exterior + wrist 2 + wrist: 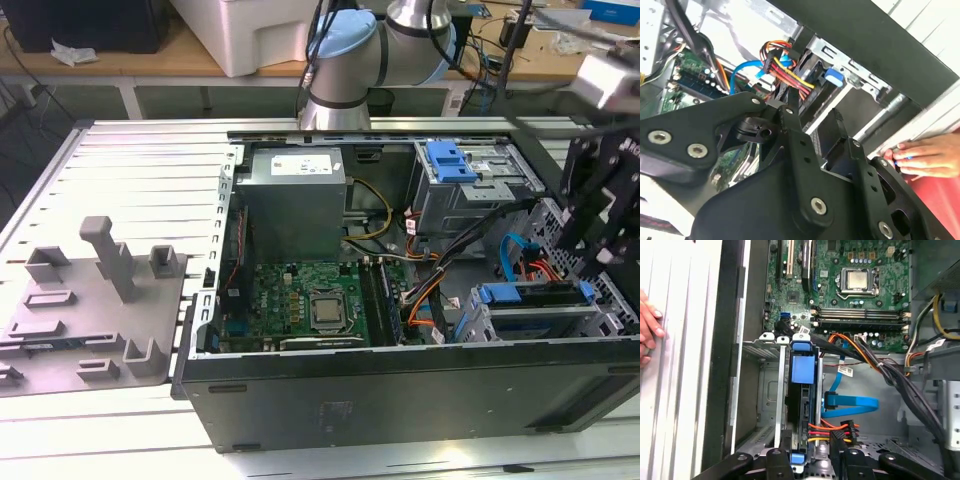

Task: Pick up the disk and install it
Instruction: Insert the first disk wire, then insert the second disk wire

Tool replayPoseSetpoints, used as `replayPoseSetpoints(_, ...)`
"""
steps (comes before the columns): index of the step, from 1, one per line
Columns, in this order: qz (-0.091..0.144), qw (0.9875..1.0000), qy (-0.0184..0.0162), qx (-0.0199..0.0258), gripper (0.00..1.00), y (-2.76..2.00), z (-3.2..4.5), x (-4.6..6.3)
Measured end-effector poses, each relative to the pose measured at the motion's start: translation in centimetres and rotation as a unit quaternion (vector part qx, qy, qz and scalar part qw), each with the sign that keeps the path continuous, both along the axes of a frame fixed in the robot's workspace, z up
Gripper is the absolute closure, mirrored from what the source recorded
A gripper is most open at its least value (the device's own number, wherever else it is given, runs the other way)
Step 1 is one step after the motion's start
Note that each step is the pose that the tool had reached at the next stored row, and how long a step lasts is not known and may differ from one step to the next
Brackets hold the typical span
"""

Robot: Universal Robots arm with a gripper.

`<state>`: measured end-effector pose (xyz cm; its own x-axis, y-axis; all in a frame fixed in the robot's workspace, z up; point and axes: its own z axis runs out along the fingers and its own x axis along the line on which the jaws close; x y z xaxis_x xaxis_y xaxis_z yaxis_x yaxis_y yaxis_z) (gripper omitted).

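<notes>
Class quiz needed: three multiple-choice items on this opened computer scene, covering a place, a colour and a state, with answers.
1. Relative to the black metal computer case, the grey plastic fixture with upright posts lies: A inside; B outside, on the slatted table, at the exterior view's left; C on top.
2. The disk's plastic caddy rail is: A red; B green; C blue.
3. The case is: A closed; B open-sided; C standing upright.
Answers: B, it rests on the table; C, blue shows along it; B, the green motherboard is exposed.
</notes>
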<state>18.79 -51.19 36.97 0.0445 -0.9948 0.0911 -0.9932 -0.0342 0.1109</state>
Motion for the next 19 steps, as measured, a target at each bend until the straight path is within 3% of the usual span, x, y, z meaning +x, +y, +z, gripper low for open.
replayPoseSetpoints(2, 0.000, 1.0000, 0.0000, -0.0013, 0.57, 0.17, 1.37, 0.0)
replayPoseSetpoints(5, 0.000, 1.0000, 0.0000, -0.0039, 0.57, 0.35, 2.40, 0.0)
replayPoseSetpoints(19, 0.000, 1.0000, 0.0000, -0.0062, 0.57, 0.38, 2.42, 0.0)
